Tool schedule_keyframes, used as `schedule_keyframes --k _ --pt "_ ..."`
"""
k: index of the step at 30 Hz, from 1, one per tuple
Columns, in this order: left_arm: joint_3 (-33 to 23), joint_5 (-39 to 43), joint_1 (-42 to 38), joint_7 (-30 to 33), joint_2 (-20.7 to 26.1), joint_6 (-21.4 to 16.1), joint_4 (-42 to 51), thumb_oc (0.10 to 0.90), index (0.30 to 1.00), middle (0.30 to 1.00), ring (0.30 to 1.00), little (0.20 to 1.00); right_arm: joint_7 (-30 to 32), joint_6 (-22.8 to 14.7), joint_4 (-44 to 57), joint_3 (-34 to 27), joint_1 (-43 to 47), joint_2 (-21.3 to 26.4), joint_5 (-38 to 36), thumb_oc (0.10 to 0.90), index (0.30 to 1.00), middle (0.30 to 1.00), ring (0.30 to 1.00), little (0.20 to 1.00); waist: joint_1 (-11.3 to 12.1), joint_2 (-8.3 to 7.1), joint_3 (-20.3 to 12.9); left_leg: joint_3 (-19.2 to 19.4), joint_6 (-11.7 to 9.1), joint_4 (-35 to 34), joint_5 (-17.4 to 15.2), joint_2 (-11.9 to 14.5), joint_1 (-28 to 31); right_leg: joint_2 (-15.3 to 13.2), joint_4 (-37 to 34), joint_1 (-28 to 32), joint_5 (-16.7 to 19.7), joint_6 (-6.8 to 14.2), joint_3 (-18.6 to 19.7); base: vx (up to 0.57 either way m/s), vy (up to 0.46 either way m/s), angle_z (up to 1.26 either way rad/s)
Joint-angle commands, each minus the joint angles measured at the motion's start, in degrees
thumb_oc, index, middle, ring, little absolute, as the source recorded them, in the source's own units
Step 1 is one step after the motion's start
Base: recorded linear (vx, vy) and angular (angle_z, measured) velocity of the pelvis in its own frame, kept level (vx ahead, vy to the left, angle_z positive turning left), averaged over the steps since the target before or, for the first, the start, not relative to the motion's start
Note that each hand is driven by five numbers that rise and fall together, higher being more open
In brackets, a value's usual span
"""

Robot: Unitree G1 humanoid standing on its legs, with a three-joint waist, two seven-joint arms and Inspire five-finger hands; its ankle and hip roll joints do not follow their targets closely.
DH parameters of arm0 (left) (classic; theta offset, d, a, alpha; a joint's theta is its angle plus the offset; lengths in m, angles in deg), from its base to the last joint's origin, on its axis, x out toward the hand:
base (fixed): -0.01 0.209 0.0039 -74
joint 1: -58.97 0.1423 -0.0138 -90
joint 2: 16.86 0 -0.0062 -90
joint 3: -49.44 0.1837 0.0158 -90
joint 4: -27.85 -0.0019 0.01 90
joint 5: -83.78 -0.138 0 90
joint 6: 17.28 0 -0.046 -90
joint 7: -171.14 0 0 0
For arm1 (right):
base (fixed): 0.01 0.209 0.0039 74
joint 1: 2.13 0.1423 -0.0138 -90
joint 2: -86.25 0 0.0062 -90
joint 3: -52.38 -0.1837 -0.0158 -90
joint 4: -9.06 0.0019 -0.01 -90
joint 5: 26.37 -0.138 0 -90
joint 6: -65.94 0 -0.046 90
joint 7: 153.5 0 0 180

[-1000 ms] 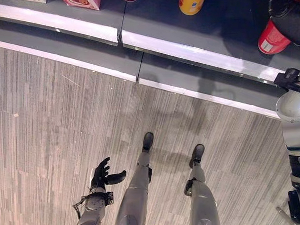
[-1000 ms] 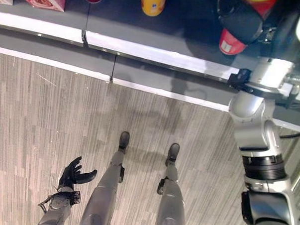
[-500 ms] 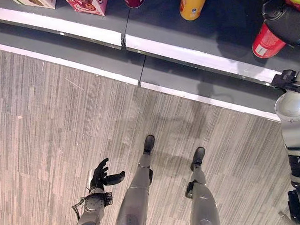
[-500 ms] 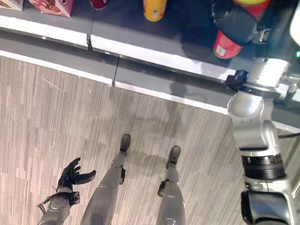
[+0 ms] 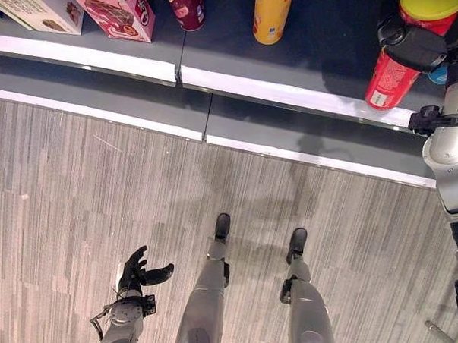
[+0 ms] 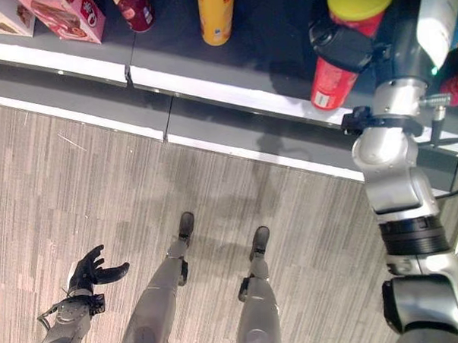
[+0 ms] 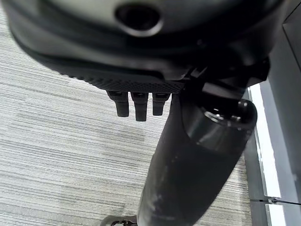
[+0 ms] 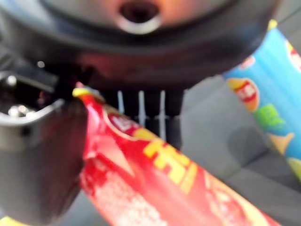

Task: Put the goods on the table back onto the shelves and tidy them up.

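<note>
A red chip can with a yellow lid (image 6: pixel 343 41) is over the dark shelf (image 6: pixel 269 40) at the right, with my right hand (image 6: pixel 343 43) curled round its middle. In the right wrist view the red can (image 8: pixel 155 183) lies across my palm, thumb against one side. A blue can (image 8: pixel 268 108) lies behind it on the shelf. My left hand (image 5: pixel 136 273) hangs low by my side above the floor, fingers relaxed and holding nothing; its fingers (image 7: pixel 136 104) point at the carpet.
On the shelf stand a yellow can (image 5: pixel 271 14), a dark red can (image 5: pixel 187 8), a pink box (image 5: pixel 119 15) and a pale box (image 5: pixel 39 13). A white-edged shelf lip (image 5: pixel 286 94) and a lower ledge (image 5: pixel 312 160) border the striped grey floor (image 5: pixel 78 201).
The camera has tilted up, so more of the shelf shows. My right hand with the red can has moved slightly towards the shelf's front edge. The left hand stays hanging.
</note>
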Motion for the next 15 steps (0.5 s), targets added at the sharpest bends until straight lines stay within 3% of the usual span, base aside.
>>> schedule_keyframes --k 1,7,15 --pt "-0.92 0.64 6.7 0.53 4.19 0.0 0.53 0.8 0.9 0.9 0.9 0.9 6.04 -5.46 3.81 -4.23 7.62 0.86 -1.32 0.4 0.3 0.3 0.3 0.3 1.71 -1.22 -5.75 1.39 -7.78 1.78 -5.6 10.99 -0.27 -5.63 7.39 -1.37 -3.32 4.49 -0.71 -0.02 -0.011 0.05" --pt "-0.05 0.8 6.11 0.7 4.33 -0.21 0.61 0.8 0.9 0.9 0.9 0.9 9.29 -6.33 1.45 -3.83 12.63 -2.01 -2.17 0.4 0.3 0.3 0.3 0.3 3.07 -0.08 -5.76 1.13 -7.82 1.26 -5.08 10.51 -0.8 -5.83 6.54 -0.98 -3.1 4.56 -1.1 0.0 0.0 0.0" --pt "1.24 0.36 6.6 0.91 3.91 -0.81 0.18 0.8 0.9 0.9 0.9 0.9 15.3 -3.51 -2.52 -4.15 16.62 -1.04 3.06 0.4 0.3 0.3 0.3 0.3 4.98 2.32 -5.95 0.04 -7.46 0.39 -4.38 8.86 -1.64 -6.62 7.05 -1.18 -3.81 4.52 -1.12 0.0 0.005 0.08"
